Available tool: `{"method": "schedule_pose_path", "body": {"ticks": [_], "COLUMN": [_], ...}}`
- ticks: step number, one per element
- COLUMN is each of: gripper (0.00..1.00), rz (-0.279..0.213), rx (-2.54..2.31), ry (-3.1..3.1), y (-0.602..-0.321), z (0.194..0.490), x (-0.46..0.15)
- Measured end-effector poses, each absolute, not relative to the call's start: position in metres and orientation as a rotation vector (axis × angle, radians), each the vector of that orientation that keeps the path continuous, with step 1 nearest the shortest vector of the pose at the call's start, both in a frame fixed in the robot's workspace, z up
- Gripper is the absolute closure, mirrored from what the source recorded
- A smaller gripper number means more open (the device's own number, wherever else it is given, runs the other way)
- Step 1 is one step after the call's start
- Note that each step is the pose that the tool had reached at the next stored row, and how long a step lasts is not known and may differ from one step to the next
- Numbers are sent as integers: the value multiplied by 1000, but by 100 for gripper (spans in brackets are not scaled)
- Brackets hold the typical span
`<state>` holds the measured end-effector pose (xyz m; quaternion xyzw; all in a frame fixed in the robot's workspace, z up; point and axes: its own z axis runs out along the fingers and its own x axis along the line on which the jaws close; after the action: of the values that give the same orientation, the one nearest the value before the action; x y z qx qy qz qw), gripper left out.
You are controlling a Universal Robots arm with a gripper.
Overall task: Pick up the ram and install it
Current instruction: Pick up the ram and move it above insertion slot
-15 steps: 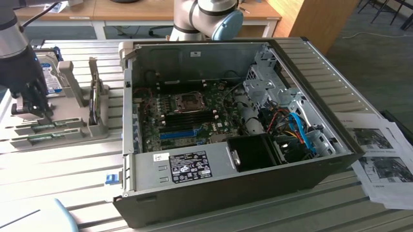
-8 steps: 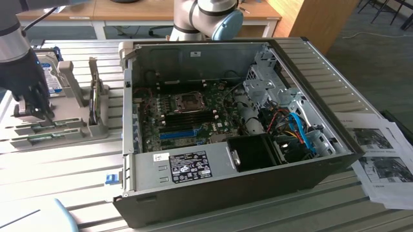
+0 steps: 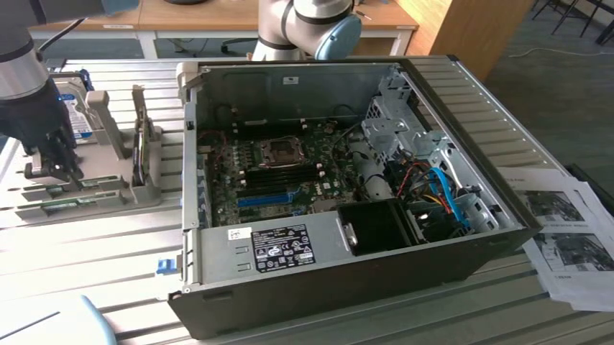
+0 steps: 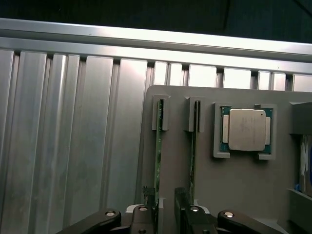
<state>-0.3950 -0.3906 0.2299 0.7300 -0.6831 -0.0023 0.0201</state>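
Release is shown by the black tool [image 4: 165, 201], spread astride the long thin green ram stick [image 4: 158, 161], which is seated on edge in a grey slotted plastic holder [image 4: 234, 185] at the exterior view's left.

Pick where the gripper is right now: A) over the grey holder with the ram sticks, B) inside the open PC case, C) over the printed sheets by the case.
A: in the exterior view the gripper hangs over the grey holder, outside the PC case; the wrist view shows the ram sticks standing in its slots.
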Motion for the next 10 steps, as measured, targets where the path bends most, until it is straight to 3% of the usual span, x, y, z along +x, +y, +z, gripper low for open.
{"method": "schedule_pose_path", "body": {"ticks": [10], "gripper": [71], "rz": [-8], "rx": [2265], "ry": [-2120], "y": [-397], "z": [230], "x": [-395]}}
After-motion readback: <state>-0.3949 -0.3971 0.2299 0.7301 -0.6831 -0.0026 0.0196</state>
